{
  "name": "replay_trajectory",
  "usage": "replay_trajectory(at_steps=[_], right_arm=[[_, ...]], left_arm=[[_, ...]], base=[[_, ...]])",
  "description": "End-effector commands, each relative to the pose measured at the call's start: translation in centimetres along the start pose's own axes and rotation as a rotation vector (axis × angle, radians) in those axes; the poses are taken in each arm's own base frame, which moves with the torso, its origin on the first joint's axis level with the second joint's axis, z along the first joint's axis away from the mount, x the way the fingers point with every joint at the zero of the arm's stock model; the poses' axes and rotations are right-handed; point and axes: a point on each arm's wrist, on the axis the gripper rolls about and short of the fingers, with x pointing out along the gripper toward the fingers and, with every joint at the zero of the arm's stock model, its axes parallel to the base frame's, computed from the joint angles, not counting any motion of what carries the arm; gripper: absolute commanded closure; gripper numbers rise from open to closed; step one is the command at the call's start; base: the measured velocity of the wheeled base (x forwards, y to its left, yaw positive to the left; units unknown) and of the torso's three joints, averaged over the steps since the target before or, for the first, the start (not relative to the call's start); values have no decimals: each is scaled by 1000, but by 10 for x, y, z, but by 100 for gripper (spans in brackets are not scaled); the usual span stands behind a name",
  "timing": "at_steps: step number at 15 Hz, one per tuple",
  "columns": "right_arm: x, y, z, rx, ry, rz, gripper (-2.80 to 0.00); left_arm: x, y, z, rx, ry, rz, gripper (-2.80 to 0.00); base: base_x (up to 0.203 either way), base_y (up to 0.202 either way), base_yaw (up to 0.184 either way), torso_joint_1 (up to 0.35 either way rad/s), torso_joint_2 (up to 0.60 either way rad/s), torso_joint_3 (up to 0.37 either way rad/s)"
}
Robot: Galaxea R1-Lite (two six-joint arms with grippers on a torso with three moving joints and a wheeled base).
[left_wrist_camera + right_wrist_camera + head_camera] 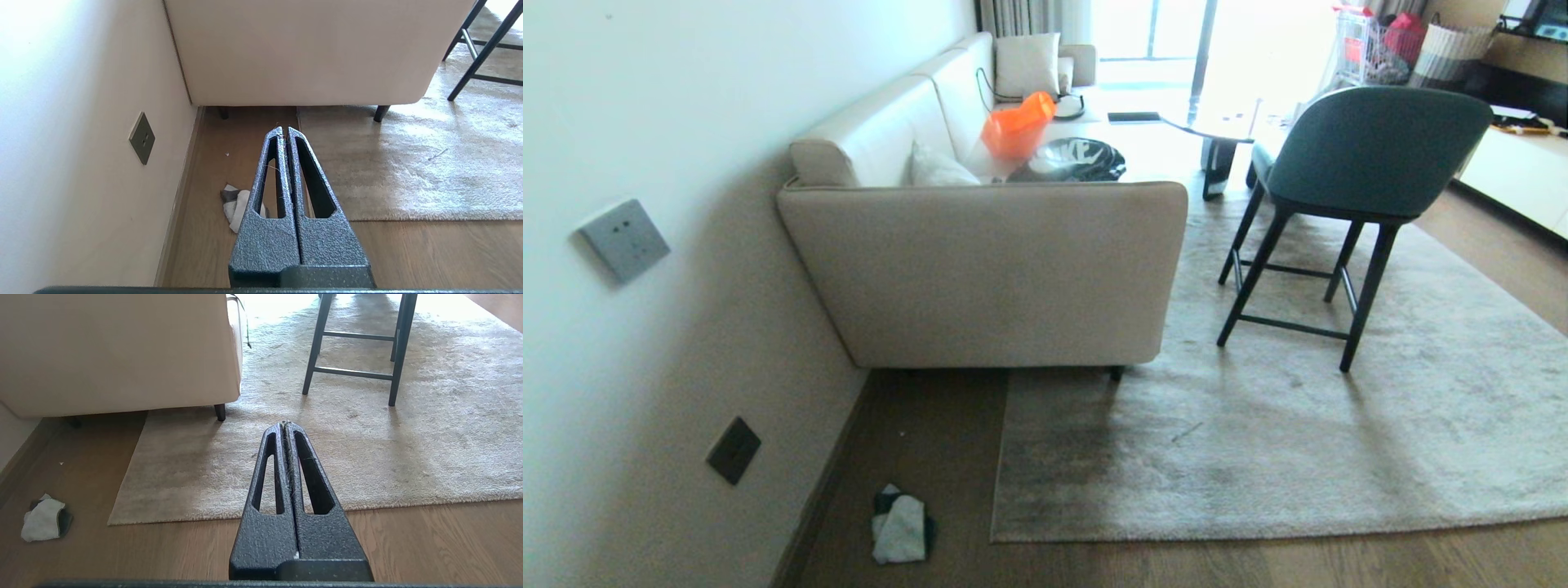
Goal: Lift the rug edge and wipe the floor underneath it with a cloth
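While both lie flat, cloth beside left gripper (closed), rug edge to its right

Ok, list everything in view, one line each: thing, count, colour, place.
rug: one, grey-beige, flat on the floor, partly under the sofa
rug edge: one, its corner near the cloth, lying flat
floor: brown wood planks, bare between wall and rug
cloth: one, white and dark, crumpled on the floor beside the wall
sofa: one, cream, against the wall
bag: one, orange, on the sofa
cushions: two, white, on the sofa
chair: one, green seat, black legs, on the rug
sockets: two, one grey, one dark, on the wall
left end effector: shut, empty, above the floor
right end effector: shut, empty, above the rug
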Motion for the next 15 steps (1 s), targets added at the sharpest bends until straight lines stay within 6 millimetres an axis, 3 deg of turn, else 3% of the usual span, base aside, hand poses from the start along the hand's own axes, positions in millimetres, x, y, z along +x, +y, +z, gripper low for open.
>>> replay_trajectory(at_steps=[1, 11, 15], right_arm=[[0, 0, 0, 0, 1, -1, 0], [0, 0, 0, 0, 1, -1, 0], [0, 0, 0, 0, 1, -1, 0]], left_arm=[[0, 0, 0, 0, -1, 0, 0], [0, 0, 0, 0, 0, 0, 0], [0, 0, 0, 0, 0, 0, 0]], base=[[0, 0, 0, 0, 0, 0], [0, 0, 0, 0, 0, 0], [0, 0, 0, -15, -252, -276]])
